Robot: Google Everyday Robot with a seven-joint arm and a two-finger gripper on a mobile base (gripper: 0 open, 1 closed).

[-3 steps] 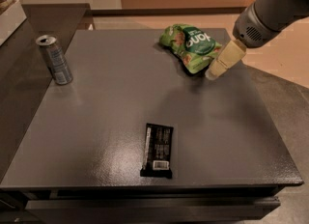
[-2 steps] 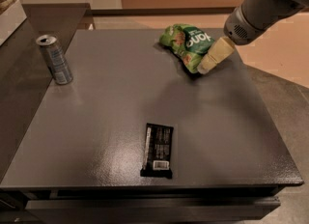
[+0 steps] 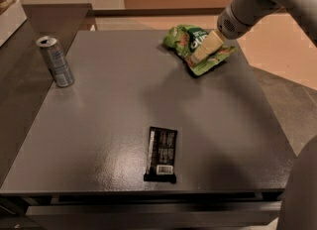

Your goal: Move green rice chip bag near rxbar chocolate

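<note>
Slanting down from the upper right, the arm holds its tool (image 3: 207, 48) over the green rice chip bag (image 3: 181, 38) at the bench's (image 3: 109, 110) far side. I cannot tell whether the tool is open or closed. The rxbar chocolate (image 3: 162, 153) lies well apart, near the front.

I see dim, warm indoor light that seems to come from overhead. The dark grey matte tabletop (image 3: 99, 140) carries a broad soft sheen over its front half, speckled around the flat black-wrapped bar (image 3: 162, 153), with no hard glare. The cream two-finger gripper (image 3: 207, 47) sits over the crinkly light-green snack pouch (image 3: 185, 38) at the far right, and a faint diffuse shadow lies just in front of them. The silver drink can (image 3: 55, 61) shows a pale highlight on its rim
</note>
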